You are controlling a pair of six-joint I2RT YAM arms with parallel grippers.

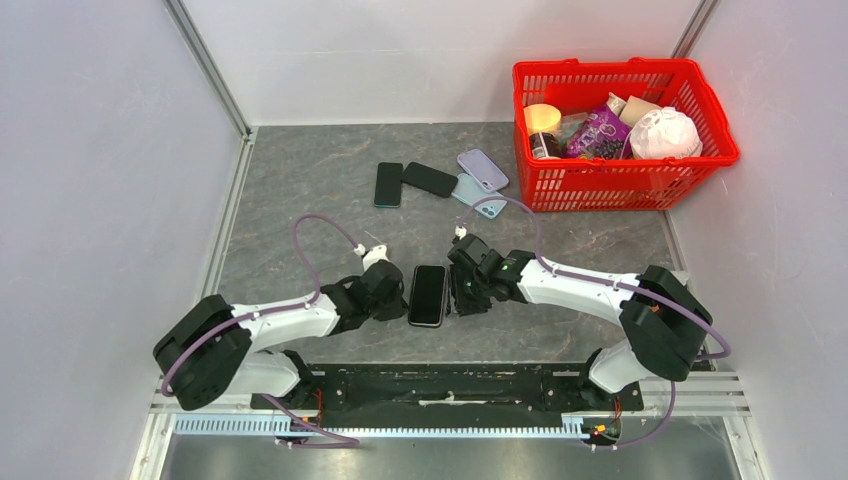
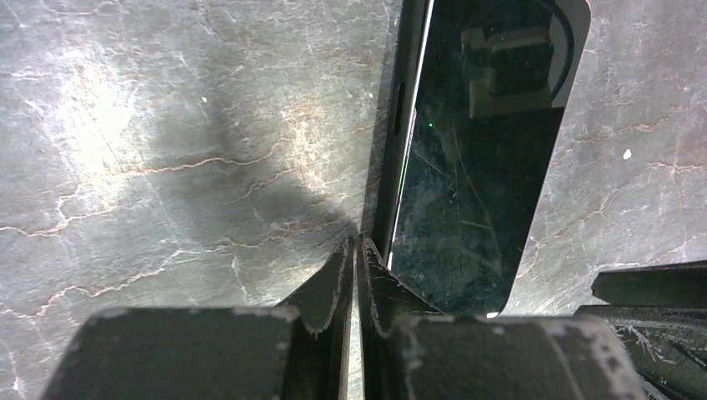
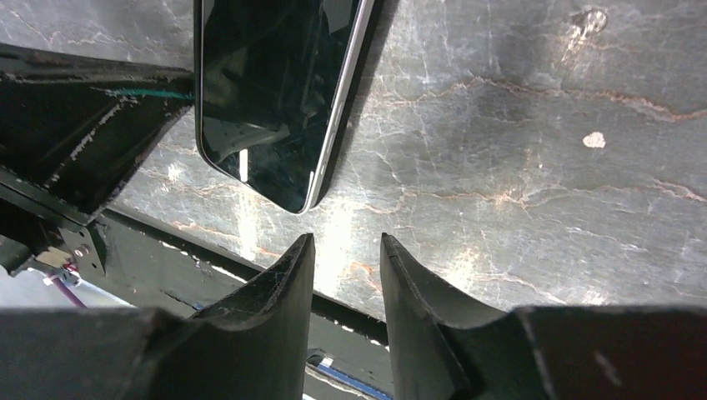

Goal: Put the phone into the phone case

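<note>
A black phone [image 1: 428, 295] lies screen up on the grey table between my two grippers. My left gripper [image 1: 396, 296] is shut and empty, its tips against the phone's left long edge. In the left wrist view the shut tips [image 2: 357, 243] meet the dark rim beside the phone's screen [image 2: 475, 167]. My right gripper [image 1: 458, 294] is slightly open and empty just right of the phone. In the right wrist view it [image 3: 346, 242] holds only bare table, with the phone's corner [image 3: 267, 83] up and to the left. A lavender case [image 1: 483, 169] and a light blue case [image 1: 478, 196] lie at the back.
A dark teal phone [image 1: 388, 184] and another black phone [image 1: 430, 179] lie at the back middle. A red basket [image 1: 700, 105] of groceries stands at the back right. The black mounting rail [image 1: 450, 385] runs along the near edge.
</note>
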